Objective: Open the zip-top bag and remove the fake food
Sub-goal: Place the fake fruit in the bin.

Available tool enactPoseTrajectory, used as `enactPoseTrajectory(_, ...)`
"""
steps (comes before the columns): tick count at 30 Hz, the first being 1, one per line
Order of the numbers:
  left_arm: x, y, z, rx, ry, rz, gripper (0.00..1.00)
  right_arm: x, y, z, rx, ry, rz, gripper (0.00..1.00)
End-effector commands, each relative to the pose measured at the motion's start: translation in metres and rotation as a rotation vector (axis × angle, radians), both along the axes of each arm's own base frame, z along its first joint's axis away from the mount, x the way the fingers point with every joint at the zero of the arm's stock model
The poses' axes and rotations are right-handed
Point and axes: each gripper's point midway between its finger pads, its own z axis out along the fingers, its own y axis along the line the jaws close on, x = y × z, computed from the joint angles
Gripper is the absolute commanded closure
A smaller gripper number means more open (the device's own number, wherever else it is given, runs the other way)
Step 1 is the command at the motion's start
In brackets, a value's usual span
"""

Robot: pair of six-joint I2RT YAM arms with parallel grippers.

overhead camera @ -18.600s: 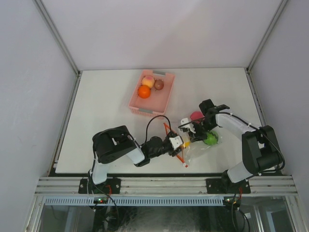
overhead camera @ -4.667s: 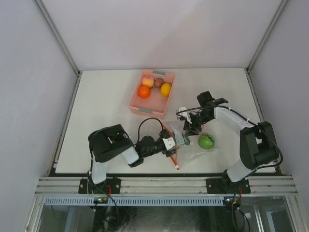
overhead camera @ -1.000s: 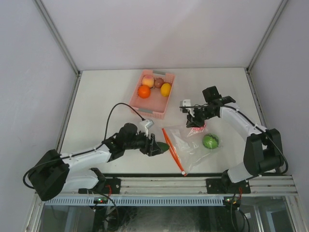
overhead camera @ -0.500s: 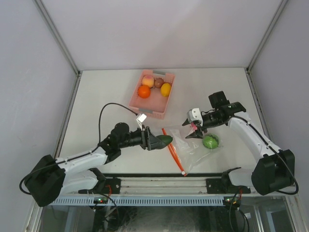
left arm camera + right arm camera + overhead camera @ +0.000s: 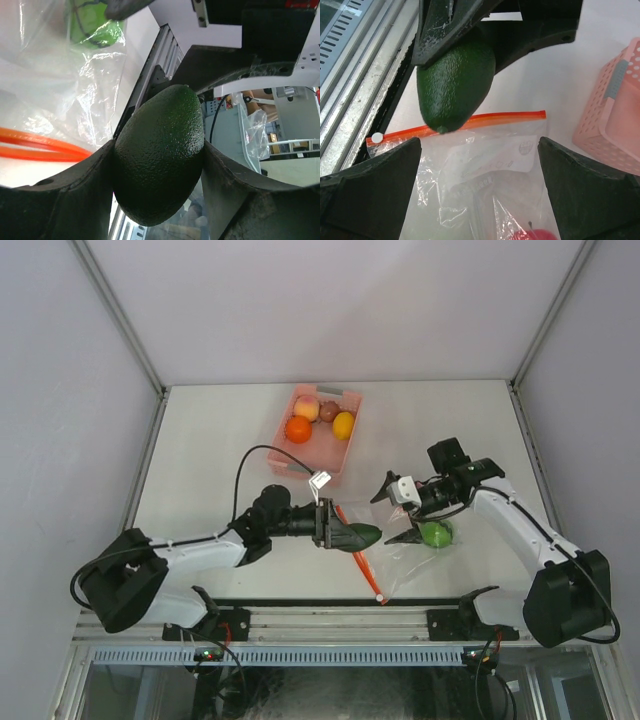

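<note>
Holds an avocado [image 5: 360, 536] in the left hand [image 5: 335, 532] above the zip-top bag [image 5: 395, 558] on the counter [image 5: 200, 440]; right hand [image 5: 392, 514] spread wide (green fruit [image 5: 436, 532] inside). Risks dropping it: glossy, slippery skin.

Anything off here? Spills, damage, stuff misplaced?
Nothing spilled or damaged. One oddity: the left gripper holds a dark green plastic avocado over the red-orange zipper strip of the clear zip-top bag, away from the pink slotted basket. A bright green fruit lies under the plastic, below the open right gripper.
</note>
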Motion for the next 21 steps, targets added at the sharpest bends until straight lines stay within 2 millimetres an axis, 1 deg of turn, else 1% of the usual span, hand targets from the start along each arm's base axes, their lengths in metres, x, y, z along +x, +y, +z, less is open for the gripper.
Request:
enactPoseTrajectory(1,0.001,-0.017,0.036,-0.115,-0.033,-0.044,0.90,0.000,0.011,0.003,0.015,-0.056,0.022,0.00)
enactPoseTrajectory(5,0.003,-0.022,0.035,-0.124,-0.022,-0.048,0.90,-0.004,0.016,0.001,0.017,-0.068,0.040,0.00)
enactPoseTrajectory(8,0.004,-0.025,0.036,-0.133,-0.012,-0.045,0.90,-0.011,0.019,0.001,0.027,-0.070,0.072,0.00)
enactPoseTrajectory(9,0.005,-0.027,0.038,-0.141,-0.005,-0.043,0.90,-0.013,0.021,0.000,0.029,-0.071,0.084,0.01)
enactPoseTrajectory(14,0.011,-0.032,0.034,-0.146,0.037,-0.025,0.90,-0.021,0.027,-0.001,0.043,-0.078,0.128,0.05)
enactPoseTrajectory(17,0.014,-0.034,0.035,-0.162,0.056,-0.012,0.90,-0.023,0.029,-0.003,0.045,-0.085,0.141,0.07)
enactPoseTrajectory(21,0.018,-0.035,0.035,-0.169,0.075,0.008,0.90,-0.024,0.032,-0.002,0.048,-0.087,0.144,0.13)
